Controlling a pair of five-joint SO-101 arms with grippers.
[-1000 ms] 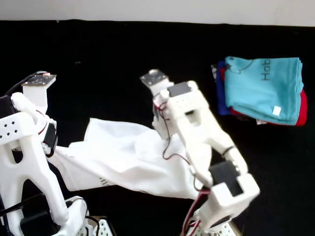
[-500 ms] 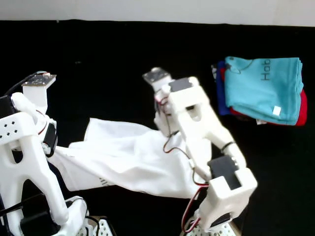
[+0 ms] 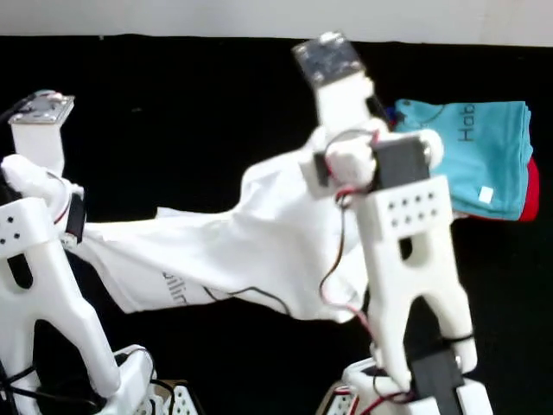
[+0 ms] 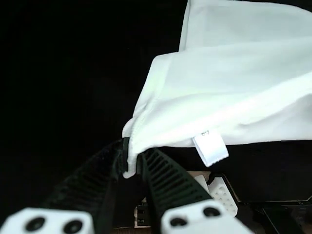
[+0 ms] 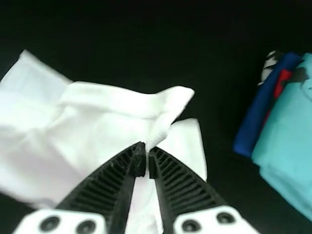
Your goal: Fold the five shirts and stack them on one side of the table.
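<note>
A white shirt (image 3: 242,251) hangs stretched between the two arms above the black table (image 3: 173,104). My left gripper (image 4: 132,158) is shut on one edge of the white shirt (image 4: 229,97), near a small white tag (image 4: 210,148). My right gripper (image 5: 145,158) is shut on a raised fold of the white shirt (image 5: 92,122). In the high view the right arm (image 3: 380,190) holds the cloth up at centre, and the left arm (image 3: 34,216) holds it at the left edge. A stack of folded shirts (image 3: 467,156), teal on top over red and blue, lies at the far right.
The folded stack (image 5: 282,131) also appears in the right wrist view beside the lifted cloth. The arms' white bases (image 3: 130,389) stand at the table's near edge. A pale wall (image 3: 259,17) runs behind the table.
The right arm has risen, lifting its part of the white shirt off the table. The left arm has also lifted slightly, pulling the cloth taut.
</note>
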